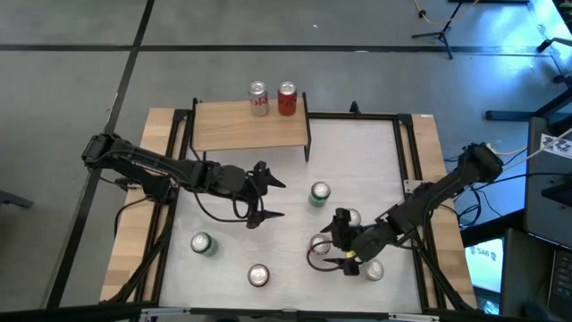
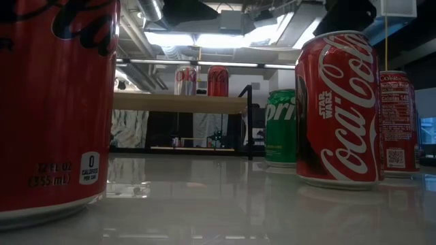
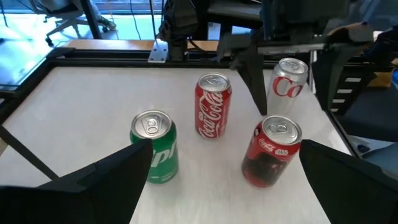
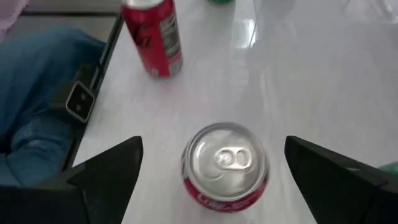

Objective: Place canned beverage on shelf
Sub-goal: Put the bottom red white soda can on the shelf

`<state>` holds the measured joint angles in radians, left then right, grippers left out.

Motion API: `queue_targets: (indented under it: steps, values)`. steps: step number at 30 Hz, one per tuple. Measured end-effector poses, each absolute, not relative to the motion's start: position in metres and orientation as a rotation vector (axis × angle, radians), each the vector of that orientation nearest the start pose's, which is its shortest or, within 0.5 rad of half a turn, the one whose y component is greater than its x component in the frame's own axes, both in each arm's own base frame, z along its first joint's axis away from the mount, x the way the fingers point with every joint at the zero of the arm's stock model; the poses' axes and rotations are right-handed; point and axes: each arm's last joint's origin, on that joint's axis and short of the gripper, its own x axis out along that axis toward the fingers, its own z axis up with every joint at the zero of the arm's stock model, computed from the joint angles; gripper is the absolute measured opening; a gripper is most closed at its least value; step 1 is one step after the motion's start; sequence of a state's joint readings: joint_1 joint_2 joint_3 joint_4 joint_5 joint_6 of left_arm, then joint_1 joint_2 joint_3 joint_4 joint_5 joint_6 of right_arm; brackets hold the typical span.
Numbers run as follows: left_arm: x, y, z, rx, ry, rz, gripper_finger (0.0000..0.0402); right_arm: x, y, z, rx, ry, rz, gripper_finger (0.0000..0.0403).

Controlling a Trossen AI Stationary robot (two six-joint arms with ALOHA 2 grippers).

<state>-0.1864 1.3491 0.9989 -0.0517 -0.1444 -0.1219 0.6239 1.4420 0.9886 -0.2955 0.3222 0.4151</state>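
The shelf (image 1: 250,130) is standing at the far edge of the table (image 1: 375,152), a wood board on thin black legs. Two cans are already sitting upright on its back edge, just beside each other: a silver can (image 1: 258,98) and a red can (image 1: 287,98). From the low view they are showing side by side above the board.

Below my right claw (image 1: 333,243) a red-sided can (image 4: 225,167) is standing upright on the white top, between my spread fingers (image 4: 106,171); I am not gripping it, the fingers are well clear of its sides. Other cans are crowding near it on the right side of the table, and a green can (image 1: 319,193) is standing nearer the middle.

My left claw (image 1: 266,199) is hanging over the middle of the table, fingers wide apart and holding nothing. A second green can (image 1: 202,243) and another red one (image 1: 258,275) are standing near the front edge, well apart from both claws.
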Motion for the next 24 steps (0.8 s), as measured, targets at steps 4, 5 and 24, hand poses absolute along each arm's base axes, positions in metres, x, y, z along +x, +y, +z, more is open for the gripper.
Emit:
queue_targets:
  steps: [4,5,24]
  values:
    - [0.2969,-0.0520,0.2956,-0.054,0.398,-0.018,0.0395,0.2531,0.1709,0.2427,0.054,0.719,0.140,0.0385]
    - [0.2969,-0.0520,0.2956,-0.054,0.399,-0.018,0.0395,0.2531,0.1709,0.2427,0.054,0.719,0.140,0.0385]
    - [0.2969,-0.0519,0.2956,-0.054,0.399,-0.018,0.0395,0.2523,0.1682,0.2412,0.032,0.728,0.097,0.0385]
